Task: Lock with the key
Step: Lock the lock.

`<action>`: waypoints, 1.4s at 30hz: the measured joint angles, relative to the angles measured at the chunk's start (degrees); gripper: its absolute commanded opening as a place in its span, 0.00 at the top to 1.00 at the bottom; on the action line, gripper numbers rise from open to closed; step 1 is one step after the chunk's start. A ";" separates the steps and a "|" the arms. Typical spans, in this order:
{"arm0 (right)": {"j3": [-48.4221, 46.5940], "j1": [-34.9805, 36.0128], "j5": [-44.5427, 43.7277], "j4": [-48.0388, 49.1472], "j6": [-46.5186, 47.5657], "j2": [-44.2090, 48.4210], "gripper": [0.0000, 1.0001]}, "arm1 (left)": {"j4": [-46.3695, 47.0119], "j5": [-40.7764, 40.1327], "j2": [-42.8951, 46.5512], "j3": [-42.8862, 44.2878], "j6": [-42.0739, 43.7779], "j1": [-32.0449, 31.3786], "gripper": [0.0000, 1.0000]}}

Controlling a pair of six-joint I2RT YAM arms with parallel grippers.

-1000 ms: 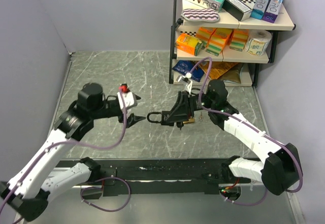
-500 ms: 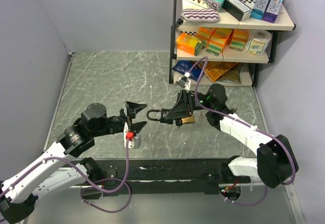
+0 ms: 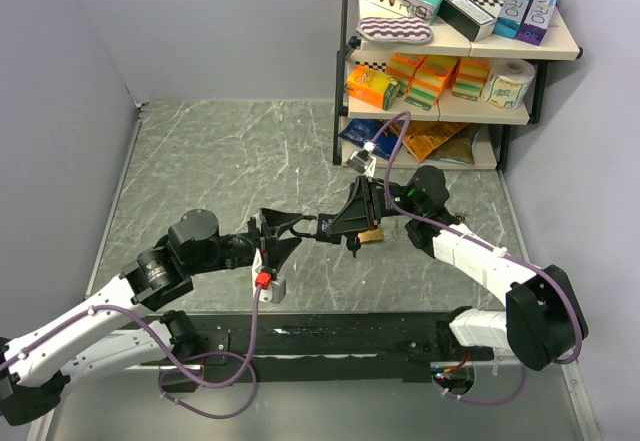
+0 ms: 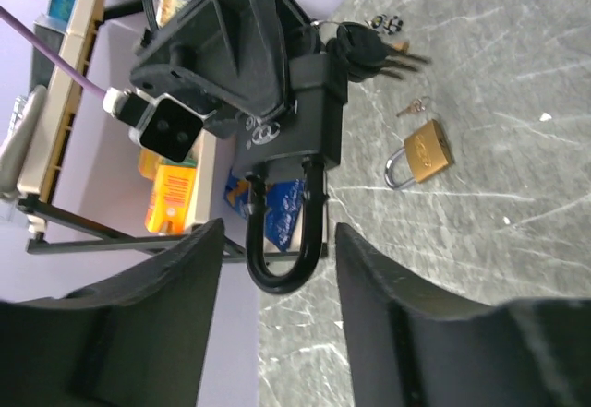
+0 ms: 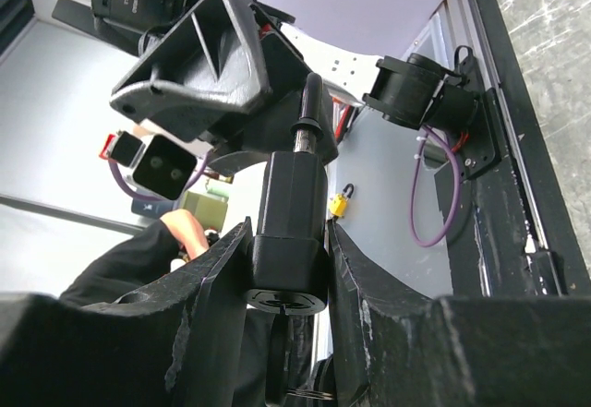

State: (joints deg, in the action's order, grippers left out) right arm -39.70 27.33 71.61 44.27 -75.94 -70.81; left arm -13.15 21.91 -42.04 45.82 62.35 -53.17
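Matt black padlock body [image 4: 314, 116], glossy black shackle [image 4: 277, 278], shiny brass padlock [image 4: 427, 149], smooth marbled grey tabletop [image 4: 517, 241]

Clamped sideways above worktop [image 3: 230, 151] in R pincer [image 5: 288, 236]: blk padlock [image 4: 295, 121] w/ U-shackle [image 4: 277, 264] pointing L, blk-headed keys [image 4: 365, 49] at opposite end.

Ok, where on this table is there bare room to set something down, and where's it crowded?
Bare: the far-left stretch of table between the left wall and the shelf rack. Crowded: the middle, where left tool and right tool meet at the black padlock, a brass padlock on the table below.
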 measured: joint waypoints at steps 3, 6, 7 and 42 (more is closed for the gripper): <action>0.15 0.00 0.00 0.37 -0.72 0.00 1.00 | 1.49 -1.25 -0.20 -0.44 0.39 -1.38 0.56; 0.98 0.00 -0.11 0.61 -1.57 0.00 1.00 | 3.41 -3.02 -0.17 -1.81 1.07 -3.06 0.66; 1.33 0.00 -0.33 0.61 -1.90 0.00 1.00 | 4.22 -3.78 -0.11 -2.67 1.60 -3.80 0.67; 2.82 0.13 -1.46 -6.67 -1.79 0.02 0.10 | 7.34 -15.80 -2.25 -7.32 3.98 -9.07 0.99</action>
State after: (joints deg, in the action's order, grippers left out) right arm -36.88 27.46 70.15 37.60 -77.73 -70.78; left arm -5.80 6.11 -44.29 38.50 66.32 -62.24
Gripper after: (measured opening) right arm 0.600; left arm 0.091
